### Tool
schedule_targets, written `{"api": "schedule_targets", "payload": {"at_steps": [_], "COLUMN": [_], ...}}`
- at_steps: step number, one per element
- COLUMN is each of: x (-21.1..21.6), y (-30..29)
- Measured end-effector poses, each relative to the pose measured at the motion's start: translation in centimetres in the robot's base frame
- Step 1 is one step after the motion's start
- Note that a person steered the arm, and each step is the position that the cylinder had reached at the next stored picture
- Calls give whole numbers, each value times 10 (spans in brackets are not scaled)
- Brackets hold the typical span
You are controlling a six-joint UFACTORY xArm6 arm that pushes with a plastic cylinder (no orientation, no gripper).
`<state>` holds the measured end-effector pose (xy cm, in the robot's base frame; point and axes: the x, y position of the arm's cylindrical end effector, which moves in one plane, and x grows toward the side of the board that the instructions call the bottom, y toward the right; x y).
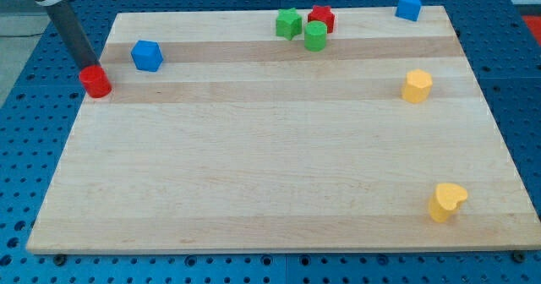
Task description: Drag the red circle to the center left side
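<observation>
Where tip [88, 66] ends, red circle [95, 82].

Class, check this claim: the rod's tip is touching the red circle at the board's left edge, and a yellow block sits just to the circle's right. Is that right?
One detail is wrong. In the camera view, the block just right of the red circle is a blue block, not yellow. My tip does meet the circle at the left edge of the board.

My tip [90, 67] slants down from view's top-left.
</observation>
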<state>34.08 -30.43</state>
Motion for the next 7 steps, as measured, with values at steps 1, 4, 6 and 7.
{"api": "schedule_targets", "payload": {"at_steps": [1, 4, 6, 7], "x": [28, 37, 30, -59], "y": [17, -1, -1, -1]}}
